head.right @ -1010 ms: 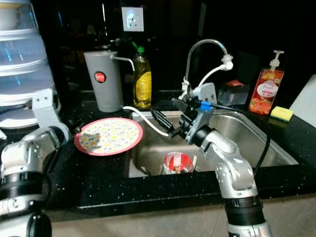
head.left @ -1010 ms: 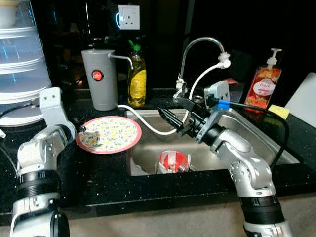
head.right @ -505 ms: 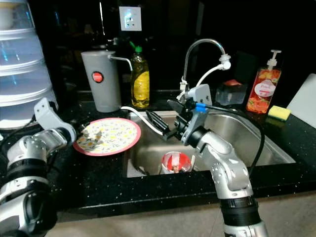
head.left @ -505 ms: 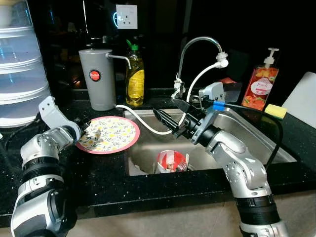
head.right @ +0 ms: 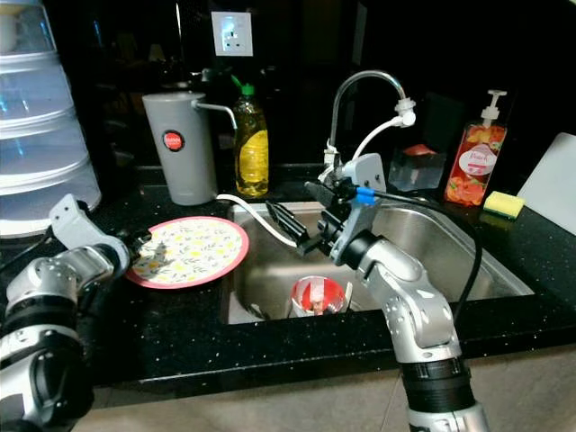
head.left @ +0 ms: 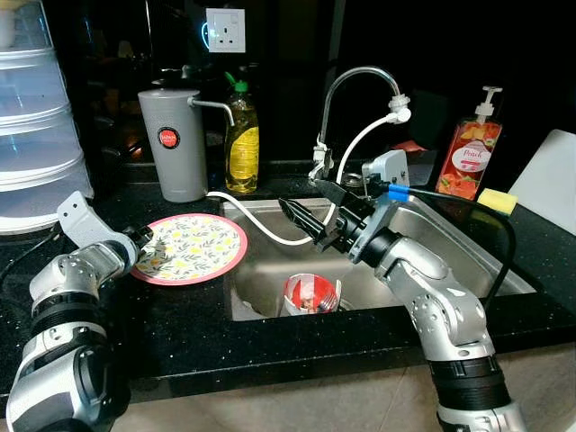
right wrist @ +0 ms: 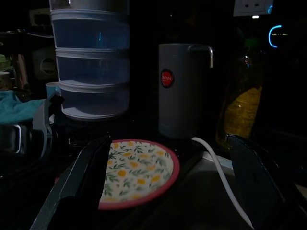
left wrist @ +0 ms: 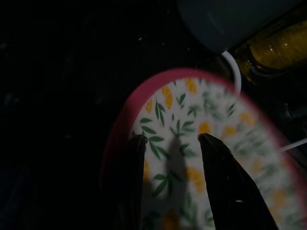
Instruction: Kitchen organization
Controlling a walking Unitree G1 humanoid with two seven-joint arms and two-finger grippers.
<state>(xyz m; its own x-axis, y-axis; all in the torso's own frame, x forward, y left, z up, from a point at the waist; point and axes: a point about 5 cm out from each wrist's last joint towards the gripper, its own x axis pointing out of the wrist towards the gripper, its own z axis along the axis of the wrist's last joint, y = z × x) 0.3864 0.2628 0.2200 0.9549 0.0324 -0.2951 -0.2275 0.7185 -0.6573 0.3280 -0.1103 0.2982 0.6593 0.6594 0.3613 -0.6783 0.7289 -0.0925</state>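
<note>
Left gripper (left wrist: pixel 170 143), fingers apart, sits over left rim of the plate (head.left: pixel 193 246); right gripper (head.left: pixel 310 216), open, hangs above the sink (head.left: pixel 468 261), farther off.

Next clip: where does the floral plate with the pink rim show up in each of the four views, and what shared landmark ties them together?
Left eye view: plate on the black counter, left of the sink.
Right eye view: same spot, by the left gripper.
Left wrist view: plate under the open black fingers.
Right wrist view: plate beyond the open fingers.
Shared landmark: grey dispenser, behind the plate.
</note>
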